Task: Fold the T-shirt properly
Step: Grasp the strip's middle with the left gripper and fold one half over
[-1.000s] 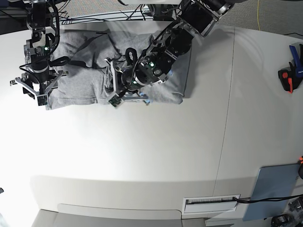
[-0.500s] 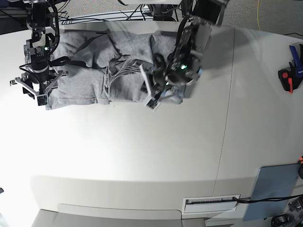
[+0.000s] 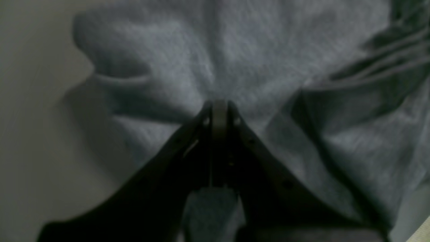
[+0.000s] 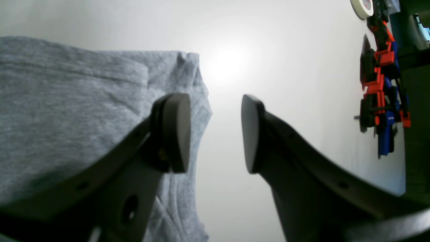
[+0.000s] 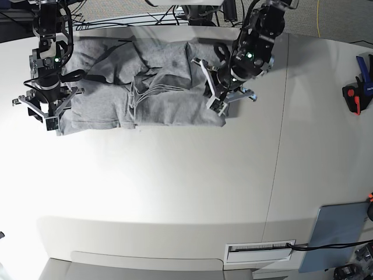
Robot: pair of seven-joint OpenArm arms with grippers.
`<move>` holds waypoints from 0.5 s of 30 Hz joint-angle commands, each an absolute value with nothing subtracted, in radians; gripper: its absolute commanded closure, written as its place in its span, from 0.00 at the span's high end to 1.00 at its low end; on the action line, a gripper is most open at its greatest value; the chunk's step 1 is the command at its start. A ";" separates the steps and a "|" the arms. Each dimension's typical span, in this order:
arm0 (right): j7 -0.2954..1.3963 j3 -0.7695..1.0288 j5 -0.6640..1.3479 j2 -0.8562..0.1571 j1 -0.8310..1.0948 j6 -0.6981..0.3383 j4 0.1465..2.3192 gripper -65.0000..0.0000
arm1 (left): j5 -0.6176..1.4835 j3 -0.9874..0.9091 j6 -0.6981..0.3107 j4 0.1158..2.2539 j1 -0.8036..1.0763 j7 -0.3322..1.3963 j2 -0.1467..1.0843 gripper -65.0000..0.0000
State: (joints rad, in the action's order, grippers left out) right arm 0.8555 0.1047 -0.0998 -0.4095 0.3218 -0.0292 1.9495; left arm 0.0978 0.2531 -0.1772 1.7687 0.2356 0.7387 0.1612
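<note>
A broad white table (image 5: 175, 192) fills the scene, glaring under overhead light. Red and blue clamps (image 5: 358, 87) lie at its right edge; grey carpet (image 5: 326, 17) and cables (image 5: 111, 23) show beyond.

The T-shirt (image 5: 145, 81) was spread along the far edge of the table (image 5: 175, 192). The right gripper (image 5: 51, 119) was placed over its left end, the left gripper (image 5: 217, 104) over its right end. Clamps (image 5: 358, 90) were seen close together at the table's right edge.

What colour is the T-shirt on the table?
The soft cotton T-shirt is speckled heather grey, seen best in the right wrist view.
</note>
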 commanded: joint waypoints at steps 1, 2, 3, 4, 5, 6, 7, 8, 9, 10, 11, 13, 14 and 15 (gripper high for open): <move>0.830 0.113 -0.109 -0.424 0.316 -0.020 1.966 0.38 | 0.105 0.253 -0.184 1.787 0.241 0.733 0.161 0.00; 0.830 0.113 -0.108 -0.424 0.316 -0.020 1.966 0.38 | 0.117 0.253 -0.189 1.787 0.247 0.732 0.161 0.00; 0.830 0.113 -0.109 -0.424 0.316 -0.020 1.966 0.38 | 0.130 0.253 -0.211 1.788 0.250 0.733 0.161 0.00; 0.830 0.113 -0.109 -0.424 0.316 -0.020 1.966 0.38 | 0.147 0.253 -0.231 1.788 0.253 0.733 0.161 0.00; 0.830 0.113 -0.109 -0.424 0.316 -0.020 1.966 0.38 | 0.169 0.253 -0.238 1.788 0.253 0.733 0.160 0.00; 0.830 0.113 -0.109 -0.424 0.316 -0.020 1.966 0.38 | 0.189 0.253 -0.237 1.789 0.252 0.733 0.160 0.00; 0.831 0.113 -0.109 -0.424 0.316 -0.020 1.966 0.38 | 0.202 0.253 -0.237 1.792 0.252 0.733 0.160 0.00; 0.831 0.113 -0.109 -0.424 0.316 -0.020 1.966 0.38 | 0.204 0.253 -0.237 1.800 0.252 0.733 0.160 0.00; 0.831 0.113 -0.109 -0.424 0.316 -0.020 1.966 0.38 | 0.204 0.253 -0.237 1.811 0.252 0.733 0.160 0.00; 0.830 0.113 -0.109 -0.424 0.316 -0.020 1.966 0.38 | 0.203 0.253 -0.237 1.826 0.252 0.733 0.160 0.00; 0.830 0.113 -0.109 -0.424 0.316 -0.020 1.966 0.38 | 0.203 0.253 -0.237 1.842 0.252 0.733 0.161 0.00; 0.830 0.113 -0.109 -0.424 0.316 -0.020 1.966 0.38 | 0.210 0.257 -0.237 1.871 0.253 0.733 0.160 0.00; 0.830 0.113 -0.109 -0.424 0.316 -0.020 1.966 0.38 | 0.212 0.266 -0.237 1.876 0.252 0.733 0.161 0.00; 0.831 0.113 -0.109 -0.424 0.316 -0.020 1.966 0.38 | 0.210 0.282 -0.237 1.876 0.252 0.733 0.161 0.00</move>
State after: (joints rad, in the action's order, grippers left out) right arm 0.8555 0.1047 -0.1001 -0.4095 0.3218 -0.0292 1.9495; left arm 0.1989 0.2775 -0.2314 1.8599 0.2539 0.7471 0.1646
